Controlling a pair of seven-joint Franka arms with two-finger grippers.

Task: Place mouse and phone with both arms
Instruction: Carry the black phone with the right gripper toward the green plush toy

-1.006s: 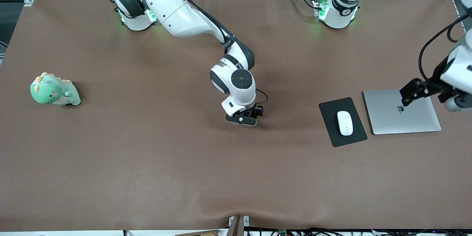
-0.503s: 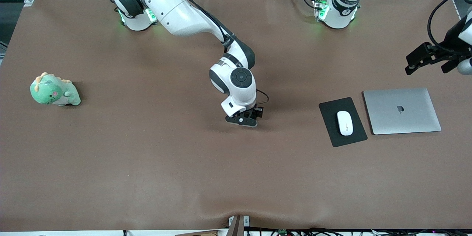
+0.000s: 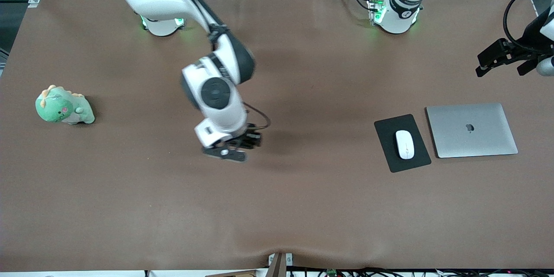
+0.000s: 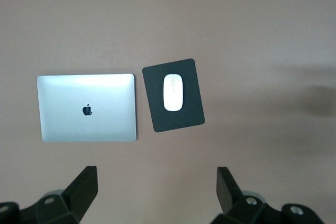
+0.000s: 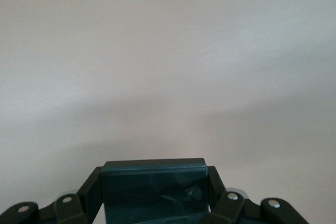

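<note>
The white mouse (image 3: 404,144) lies on a black mouse pad (image 3: 387,156) toward the left arm's end of the table; both also show in the left wrist view, mouse (image 4: 172,92) and pad (image 4: 184,119). My right gripper (image 3: 229,149) hangs over the middle of the table, shut on the black phone (image 5: 152,187), which sits between its fingers (image 5: 92,184). In the front view the phone is hidden under the hand. My left gripper (image 3: 493,58) is open and empty in the air over bare table beside the laptop and pad; in its own view (image 4: 156,190) the jaws stand wide apart.
A closed silver laptop (image 3: 471,134) lies beside the mouse pad, toward the left arm's end; it also shows in the left wrist view (image 4: 86,107). A green dinosaur plush (image 3: 62,106) sits at the right arm's end. Brown cloth covers the table (image 3: 303,207).
My right arm has risen and swung toward the right arm's end of the table with the phone. My left gripper was already high above the laptop and has since moved a little sideways and slightly up.
</note>
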